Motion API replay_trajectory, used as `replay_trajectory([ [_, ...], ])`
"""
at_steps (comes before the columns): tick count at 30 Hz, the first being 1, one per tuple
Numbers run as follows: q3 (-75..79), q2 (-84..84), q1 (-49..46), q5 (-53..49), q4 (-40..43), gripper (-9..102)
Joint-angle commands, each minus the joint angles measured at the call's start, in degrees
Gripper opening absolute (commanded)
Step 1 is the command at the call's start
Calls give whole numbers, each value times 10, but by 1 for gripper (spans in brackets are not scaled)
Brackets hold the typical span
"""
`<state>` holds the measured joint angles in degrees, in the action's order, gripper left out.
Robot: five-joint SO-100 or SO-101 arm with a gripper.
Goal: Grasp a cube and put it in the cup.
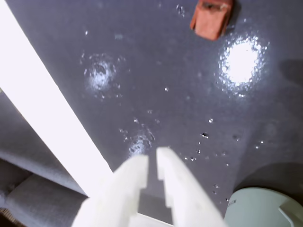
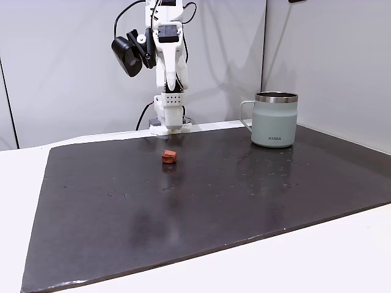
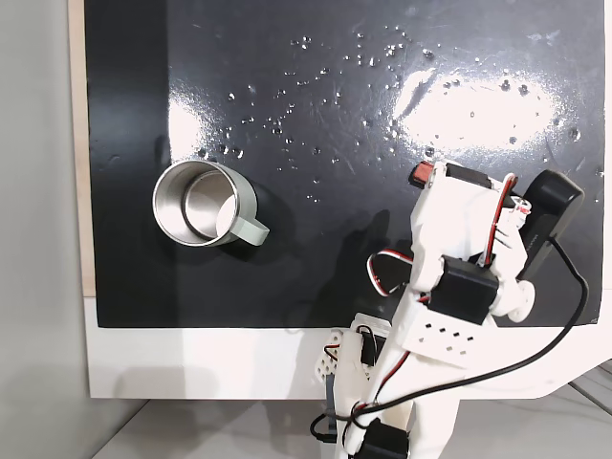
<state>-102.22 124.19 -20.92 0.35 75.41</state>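
Observation:
The small reddish-orange cube (image 2: 169, 157) lies on the dark mat, a short way in front of the arm's base; in the wrist view the cube (image 1: 210, 19) is at the top right, far ahead of the fingers. From above, a corner of the cube (image 3: 418, 175) peeks out beside the arm. The grey-green cup (image 2: 275, 119) stands upright at the mat's far right, handle to the left, and its steel inside looks empty (image 3: 196, 203). My gripper (image 1: 152, 158) hangs above the mat, folded back near the base (image 2: 178, 85), shut with nothing between its white fingers.
The glossy dark mat (image 2: 183, 207) covers most of the white table (image 2: 342, 256) and carries scattered water spots and glare. The arm's base (image 2: 168, 119) stands at the mat's back edge. Grey wall panels close the back.

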Motion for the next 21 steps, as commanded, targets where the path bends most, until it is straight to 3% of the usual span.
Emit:
replay_trajectory([
  [1,70,-49,-9,-3,20,0],
  [13,163,-217,-38,47,104,0],
  [21,189,-260,-36,69,111,0],
])
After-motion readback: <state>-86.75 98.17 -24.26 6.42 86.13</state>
